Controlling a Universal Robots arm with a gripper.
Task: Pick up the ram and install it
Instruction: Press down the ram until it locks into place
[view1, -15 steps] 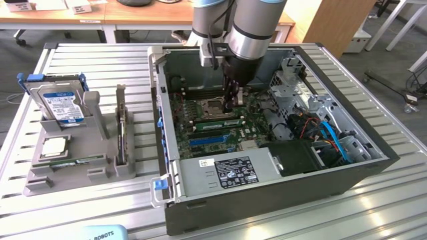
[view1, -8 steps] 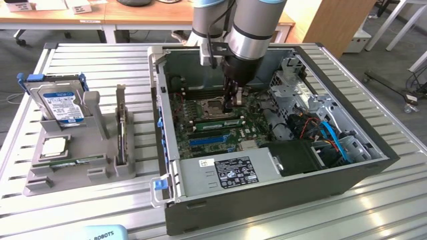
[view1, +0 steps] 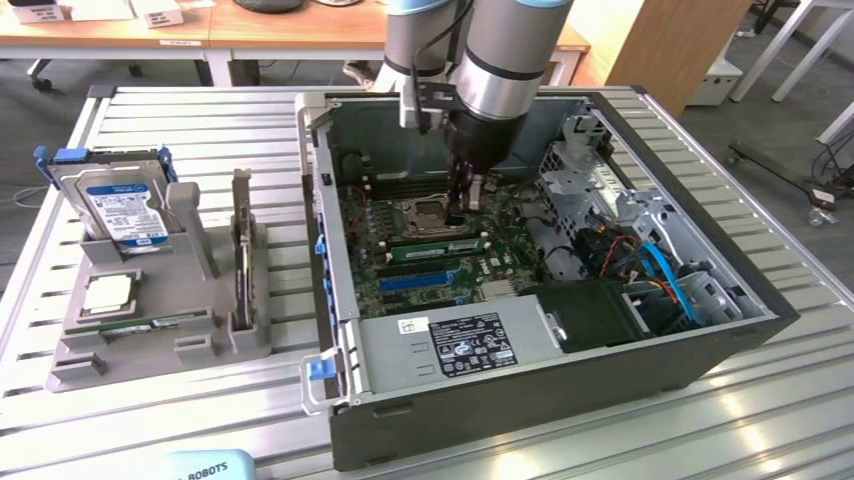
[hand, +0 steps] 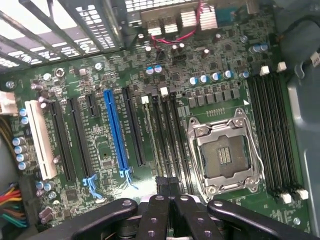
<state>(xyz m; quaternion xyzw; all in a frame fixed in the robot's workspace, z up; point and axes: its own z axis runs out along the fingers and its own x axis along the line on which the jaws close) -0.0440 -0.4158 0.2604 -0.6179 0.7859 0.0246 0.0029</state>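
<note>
The gripper (view1: 461, 215), fingers closed together, sits low inside the case (view1: 667, 340) over the memory slots beside the CPU socket (hand: 225, 155). A ram (view1: 430, 232) lies seated there; pressing straight down, evenly, would lock it.

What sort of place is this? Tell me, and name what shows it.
Probably a robotics lab or workshop bench: an open computer case on a slatted metal table, a grey parts fixture with a hard drive, and wooden desks behind.
</note>
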